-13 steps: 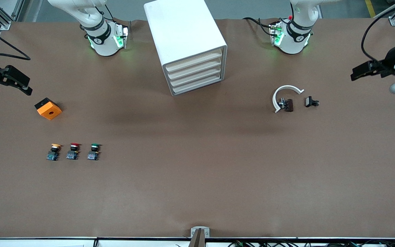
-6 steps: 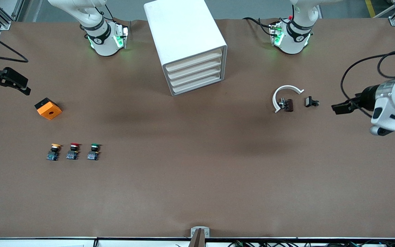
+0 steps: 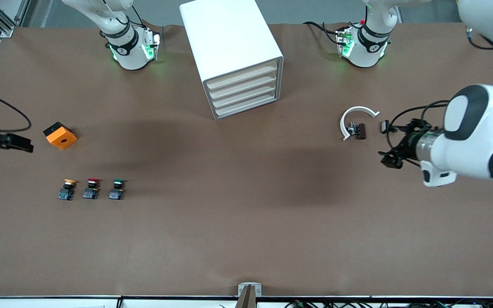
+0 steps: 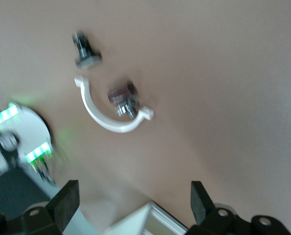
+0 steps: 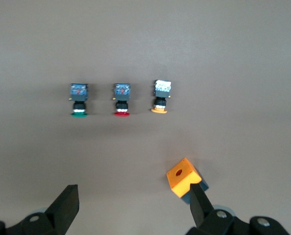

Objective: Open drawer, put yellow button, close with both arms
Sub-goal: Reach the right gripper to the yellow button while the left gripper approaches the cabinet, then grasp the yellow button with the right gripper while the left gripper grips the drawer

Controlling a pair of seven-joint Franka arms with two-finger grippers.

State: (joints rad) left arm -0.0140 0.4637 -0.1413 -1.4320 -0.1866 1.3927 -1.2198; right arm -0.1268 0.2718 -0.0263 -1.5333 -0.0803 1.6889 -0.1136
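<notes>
Front view: drawer (image 3: 243, 76) shut; yellow button (image 3: 67, 188) on the counter toward the right arm's end. Left tool (image 3: 390, 147) and right tool (image 3: 17, 143) are spread, empty. You need not open the drawer first.

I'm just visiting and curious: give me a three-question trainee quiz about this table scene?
1. True or false: the top drawer of the white cabinet is shut.
2. Which button lies nearest the orange cube: A green-capped, B red-capped, C yellow button?
3. Fill in: the left gripper and right gripper both hold ____.

Key: 1 true; 2 C; 3 nothing, both are open.
</notes>
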